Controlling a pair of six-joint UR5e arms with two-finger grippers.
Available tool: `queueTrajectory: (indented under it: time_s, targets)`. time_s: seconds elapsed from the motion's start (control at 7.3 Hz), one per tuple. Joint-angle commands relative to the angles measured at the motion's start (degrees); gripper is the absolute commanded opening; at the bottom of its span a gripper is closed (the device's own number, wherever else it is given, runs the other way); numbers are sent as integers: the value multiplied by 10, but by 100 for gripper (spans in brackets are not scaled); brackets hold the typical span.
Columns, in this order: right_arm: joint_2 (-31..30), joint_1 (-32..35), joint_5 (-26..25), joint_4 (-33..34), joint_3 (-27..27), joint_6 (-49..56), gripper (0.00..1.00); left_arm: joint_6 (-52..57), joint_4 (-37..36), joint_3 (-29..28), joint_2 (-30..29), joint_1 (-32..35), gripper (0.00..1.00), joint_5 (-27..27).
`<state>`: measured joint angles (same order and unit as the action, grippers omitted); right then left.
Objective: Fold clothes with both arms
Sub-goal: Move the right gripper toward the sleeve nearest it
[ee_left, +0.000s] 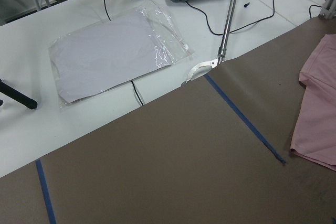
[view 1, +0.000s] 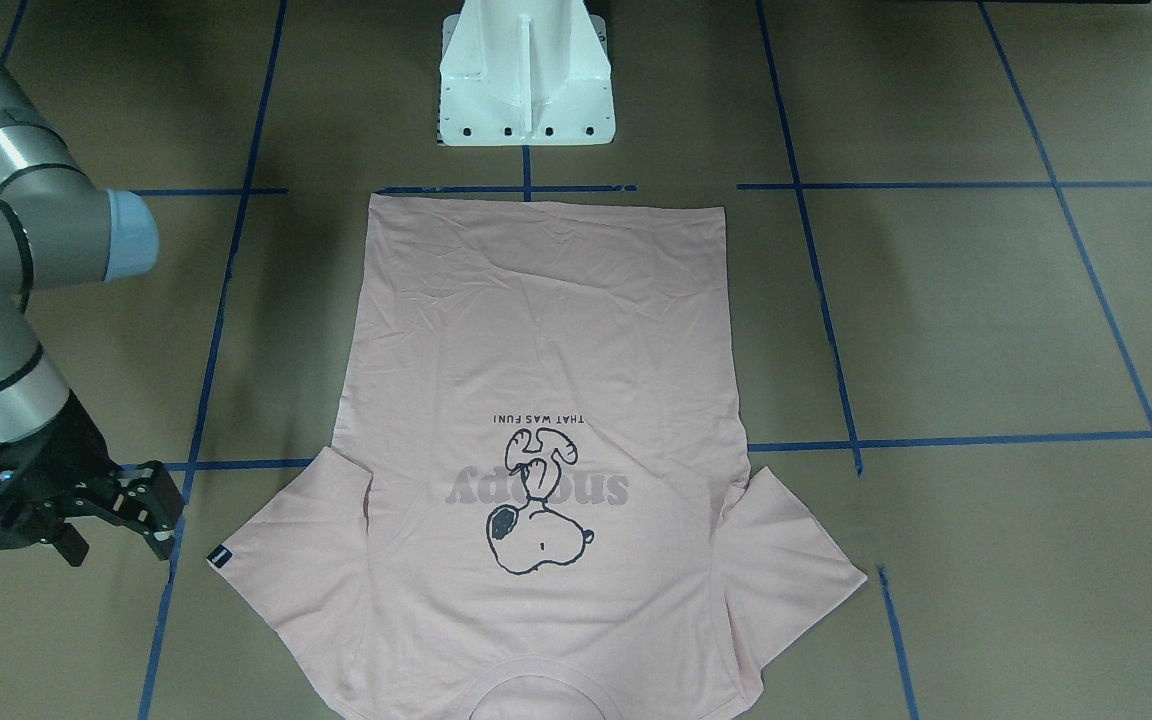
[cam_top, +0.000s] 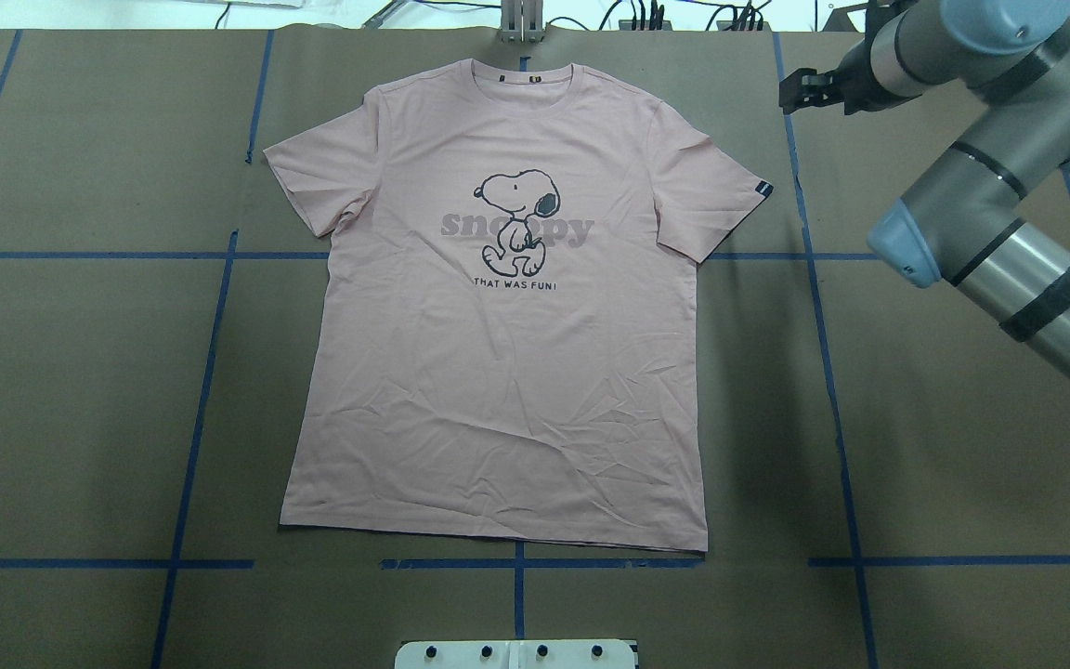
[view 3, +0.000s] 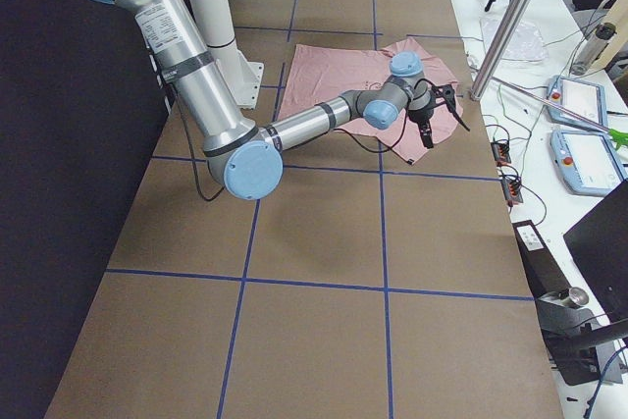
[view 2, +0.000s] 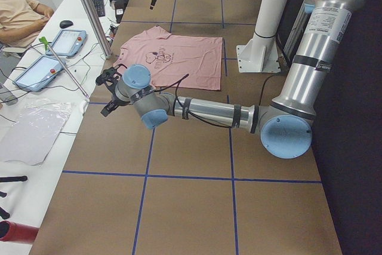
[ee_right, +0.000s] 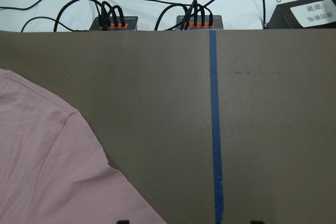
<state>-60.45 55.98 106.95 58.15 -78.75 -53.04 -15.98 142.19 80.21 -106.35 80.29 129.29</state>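
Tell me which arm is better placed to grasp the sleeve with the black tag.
Right, likely. The right gripper hangs open just beside the tagged sleeve of the T-shirt; the left gripper sits off the shirt's opposite side.

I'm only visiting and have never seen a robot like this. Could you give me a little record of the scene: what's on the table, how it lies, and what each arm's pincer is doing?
Garment: one pale pink T-shirt with a cartoon dog print
Lay: spread flat on the table, print up, not yet folded
Right pincer: open, beside the sleeve tag, not touching the shirt
Left pincer: out past the other sleeve, apart from the shirt; open
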Motion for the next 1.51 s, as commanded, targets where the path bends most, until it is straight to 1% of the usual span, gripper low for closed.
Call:
queueTrajectory:
  time_s: [0.0,0.27,0.55,0.68,0.82,1.1,1.23,1.37]
  targets:
    - [1,-46,-56,-40,40,-32,74,0,0,-1,-2,-5,100,0]
    - [1,-64,-81,-40,47,-55,69,1,0,-1,-2,-7,100,0]
    - [6,-64,-81,-53,61,-58,64,1,1,-1,-2,-7,100,0]
    - [6,-65,-82,-82,82,-61,63,1,0,-1,-2,-7,100,0]
    - [6,-65,-82,-85,88,-61,61,2,1,-1,-2,-7,100,0]
    - [5,-72,-102,-85,98,-65,59,2,1,-1,-2,-7,100,0]
    - [6,-76,-102,-86,98,-83,56,3,1,-1,-2,-7,100,0]
    - [6,-79,-104,-87,98,-85,55,3,1,-1,-2,-7,100,0]
